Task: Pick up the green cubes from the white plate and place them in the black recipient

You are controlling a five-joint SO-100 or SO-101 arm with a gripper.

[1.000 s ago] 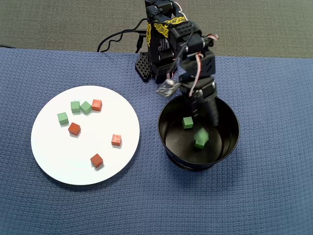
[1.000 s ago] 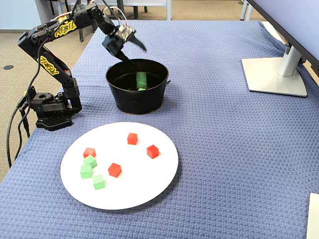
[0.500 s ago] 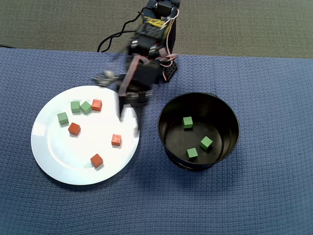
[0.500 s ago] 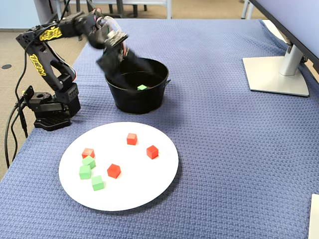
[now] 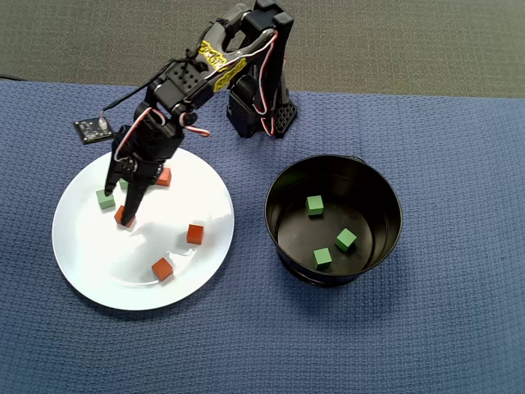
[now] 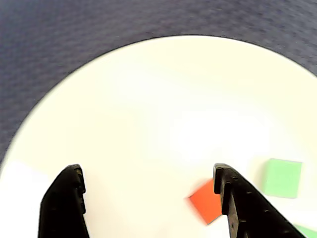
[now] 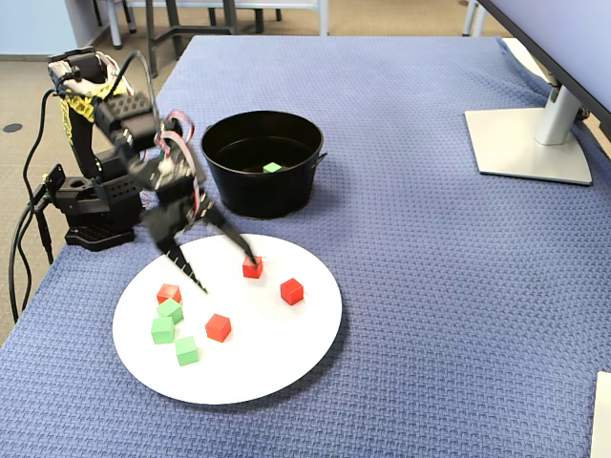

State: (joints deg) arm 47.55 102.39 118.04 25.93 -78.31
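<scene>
The white plate [image 5: 107, 271] lies at the left in the overhead view, and the black pot [image 5: 275, 238] at the right holds three green cubes [image 5: 315, 205]. The fixed view shows three green cubes [image 7: 162, 330] close together on the plate [image 7: 277, 353], plus several red-orange cubes [image 7: 291, 291]. My gripper [image 5: 120, 205] hovers over the plate's upper left part, open and empty [image 7: 229, 274]. In the wrist view the gripper [image 6: 147, 171] is part open over the plate [image 6: 163, 99]. A red-orange cube [image 6: 204, 202] sits beside the right finger and a green cube [image 6: 282, 177] lies further right.
The arm's base [image 5: 258, 111] stands behind the plate and pot on a blue cloth. A monitor foot [image 7: 530, 143] sits far right in the fixed view. The table's left edge runs just beside the base [image 7: 86, 224]. The pot [image 7: 258, 196] stands directly behind the plate.
</scene>
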